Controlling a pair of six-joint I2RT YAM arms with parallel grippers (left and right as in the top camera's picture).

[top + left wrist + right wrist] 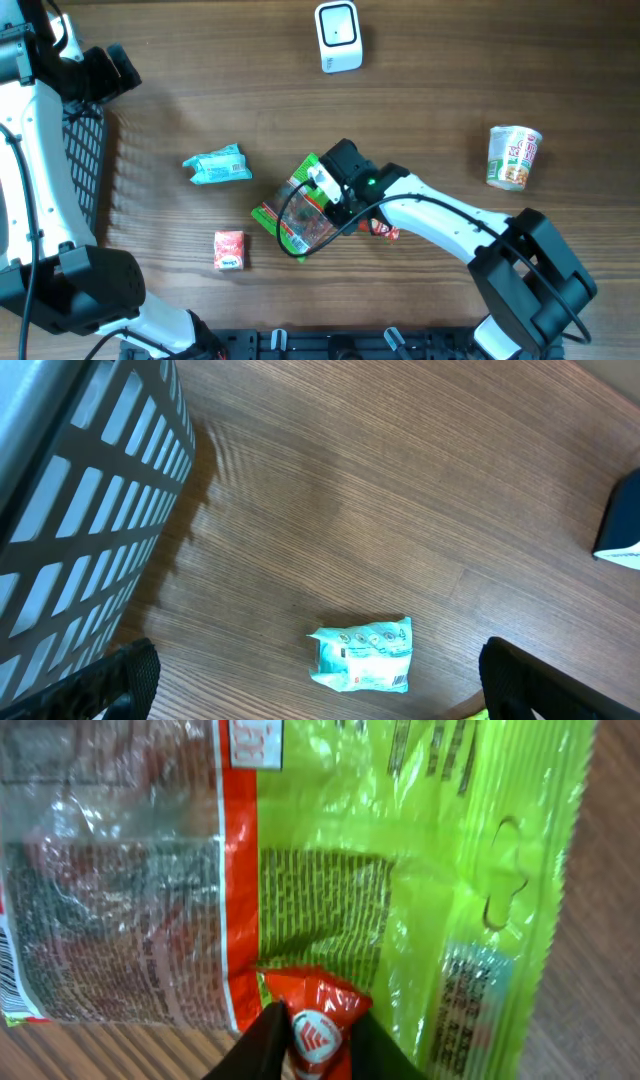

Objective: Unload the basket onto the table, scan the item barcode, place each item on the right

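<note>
Showing lime green on the bag (450,840), with an orange-red band, dark print and a clear window. Showing red with a white emblem on the packet (318,1020). Showing teal and white on the pouch (362,655), red on the box (229,250), white, green and red on the cup (514,157), white on the scanner (338,36). Showing brown wood grain on the table (450,80), grey lattice on the basket (60,410).

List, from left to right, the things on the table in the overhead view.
black basket → teal packet → green bag → noodle cup. The red packet and white scanner overlap others sideways, so they are omitted.
</note>
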